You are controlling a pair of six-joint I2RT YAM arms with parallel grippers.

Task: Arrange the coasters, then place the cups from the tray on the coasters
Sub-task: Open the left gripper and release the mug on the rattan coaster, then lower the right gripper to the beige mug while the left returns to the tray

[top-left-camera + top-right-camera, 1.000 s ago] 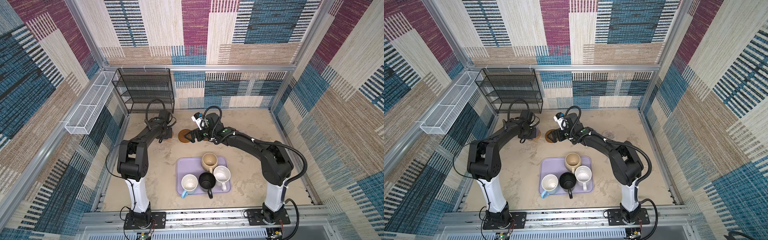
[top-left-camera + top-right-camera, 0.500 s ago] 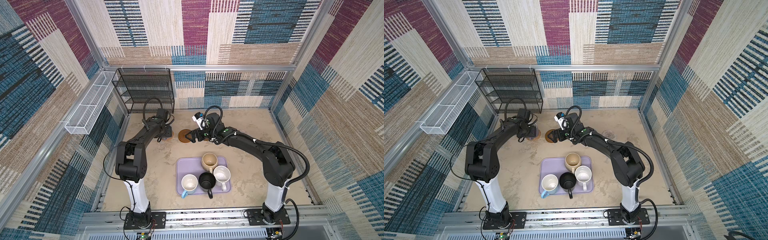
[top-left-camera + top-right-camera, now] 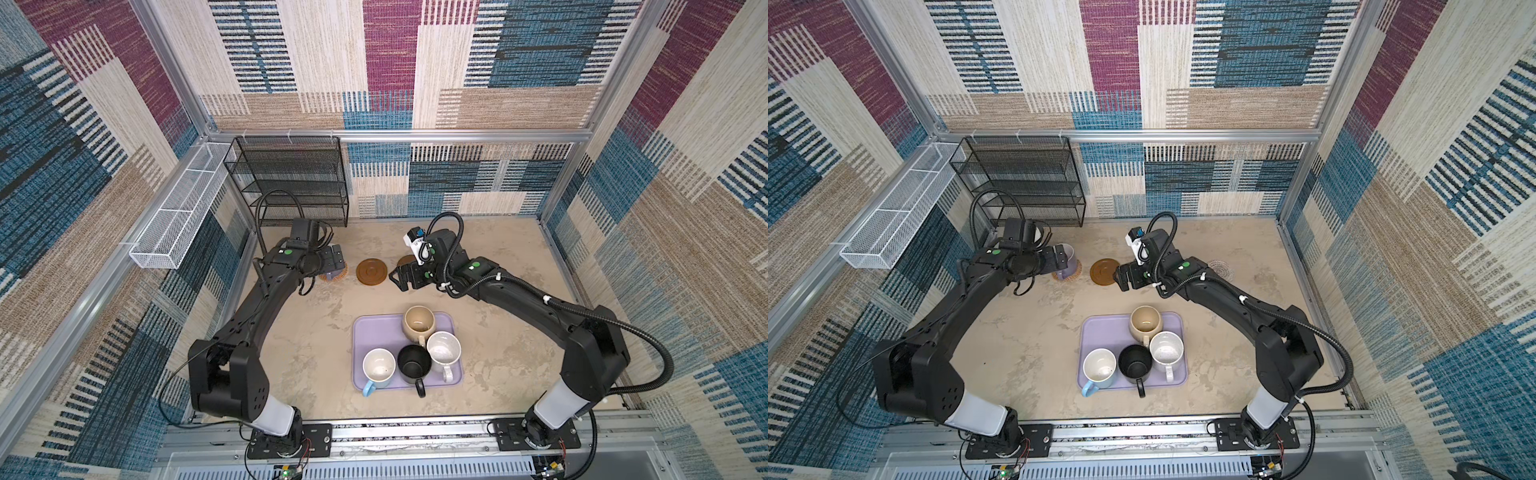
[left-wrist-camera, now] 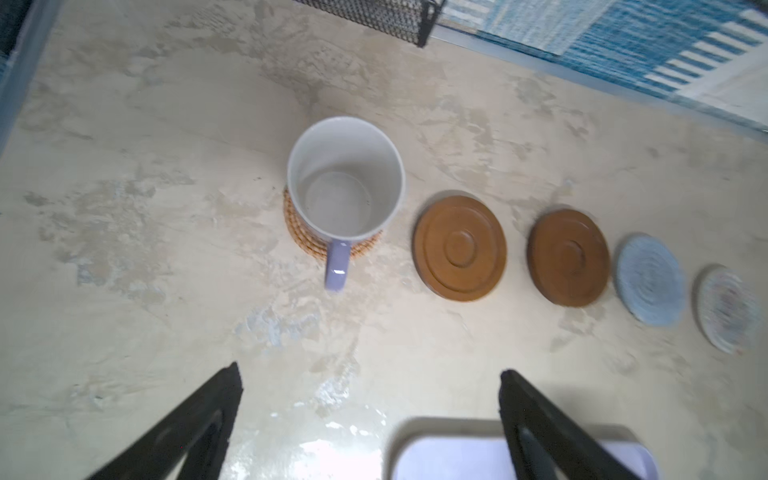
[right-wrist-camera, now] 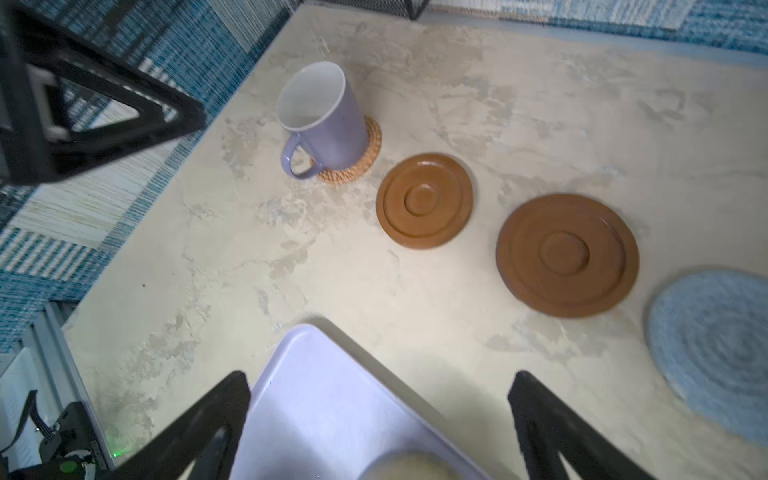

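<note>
The left hand is released, its fingers wide with only bare worktop between them, and it sits just short of the lavender mug. That mug stands upright on the rattan coaster, left of centre in both top views, its handle reaching past the coaster's edge. Rightward from it runs a row across the middle of the frame: two dark wood coasters, the grey-blue coaster and the whitish coaster, each parted from its neighbour by a narrow strip of worktop. The right hand is also released and holds nothing, hovering between the row and the tray. The tray lies at lower centre, well apart from the row. On it the beige mug, speckled white mug, black mug and light blue mug crowd together, leaving its far left corner bare. Open worktop flanks the tray on both sides. A black wire rack fills the upper left corner of the worktop.
</note>
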